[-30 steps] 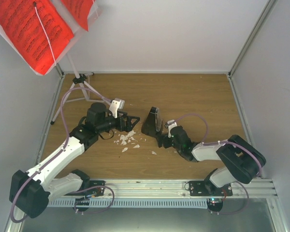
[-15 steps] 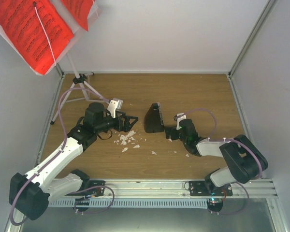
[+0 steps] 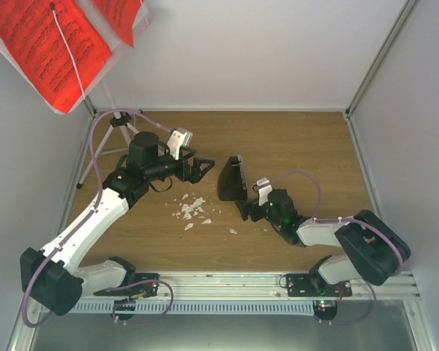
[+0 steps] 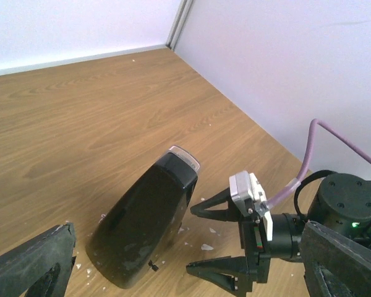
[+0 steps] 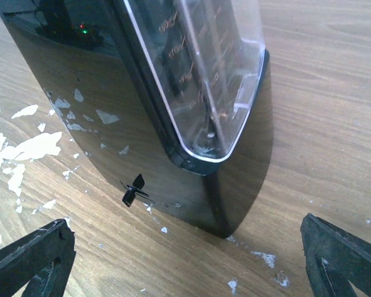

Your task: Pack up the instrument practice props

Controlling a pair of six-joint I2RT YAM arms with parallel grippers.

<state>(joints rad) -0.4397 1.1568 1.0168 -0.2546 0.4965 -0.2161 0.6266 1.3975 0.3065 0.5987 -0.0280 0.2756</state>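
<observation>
The right tool [image 3: 244, 210] stands wide open, gripping nothing, its fingers spread just short of the small black pyramid-shaped metronome with a clear front cover [image 3: 232, 179]. The left tool [image 3: 198, 167] is also open and empty, just to the metronome's left and not touching it. The metronome rests on the brown wooden surface [image 3: 293, 146] between the two tools. Small white crumbs [image 3: 192, 210] lie scattered near it. At the far left corner stands the white metal music stand on thin tripod legs [image 3: 121, 135], carrying bright red sheets of printed music [image 3: 44, 36].
</observation>
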